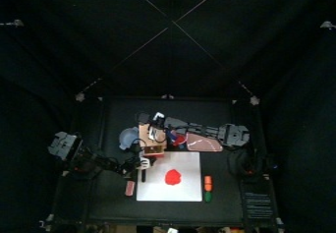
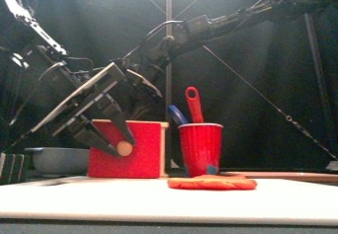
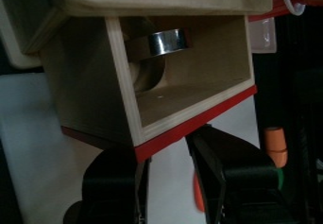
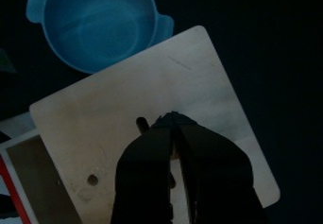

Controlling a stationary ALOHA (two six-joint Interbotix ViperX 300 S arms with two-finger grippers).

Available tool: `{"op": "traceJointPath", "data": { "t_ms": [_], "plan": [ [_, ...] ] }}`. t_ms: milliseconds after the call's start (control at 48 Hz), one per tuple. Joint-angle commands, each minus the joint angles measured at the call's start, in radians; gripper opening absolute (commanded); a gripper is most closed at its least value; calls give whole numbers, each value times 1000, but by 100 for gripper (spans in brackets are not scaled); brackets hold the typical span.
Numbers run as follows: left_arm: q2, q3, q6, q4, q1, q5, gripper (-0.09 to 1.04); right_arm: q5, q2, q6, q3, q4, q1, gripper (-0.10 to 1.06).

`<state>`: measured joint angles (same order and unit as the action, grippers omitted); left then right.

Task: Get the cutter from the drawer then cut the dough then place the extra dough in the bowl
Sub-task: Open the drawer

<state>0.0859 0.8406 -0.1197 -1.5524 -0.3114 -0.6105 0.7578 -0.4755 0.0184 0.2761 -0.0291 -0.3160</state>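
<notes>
Spread apart, the left gripper's [image 3: 168, 150] jaws flank the near edge of the open drawer's red front [image 2: 128, 162] without pinching it. A round metal cutter with a wire handle [image 3: 164, 42] lies inside the drawer of the pale wooden box [image 4: 190, 86]. Pressed together, the right gripper's [image 4: 173, 124] jaws rest on the box's top. A blue-grey two-handled bowl [image 4: 94, 25] sits left of the box, while the flat red dough disc [image 1: 172, 176] lies on the white cutting board [image 1: 192, 162] nearer the front
</notes>
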Motion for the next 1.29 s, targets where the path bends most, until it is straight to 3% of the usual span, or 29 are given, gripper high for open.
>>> {"op": "traceJointPath", "data": {
  "t_ms": [21, 771, 1146, 1292],
  "plan": [
    [-14, -11, 3, 2, -17, 5, 64, 5, 6, 0, 15, 8, -8, 2],
    [-3, -52, 2, -23, -80, -6, 65, 5, 3, 3, 17, 11, -11, 2],
    [-11, -49, 5, -11, -75, -18, 87, 3, 3, 3, 17, 11, -9, 2],
    [-31, -40, 12, -2, -74, -31, 87, 5, 6, 5, 17, 11, -9, 2]
  ]
}}
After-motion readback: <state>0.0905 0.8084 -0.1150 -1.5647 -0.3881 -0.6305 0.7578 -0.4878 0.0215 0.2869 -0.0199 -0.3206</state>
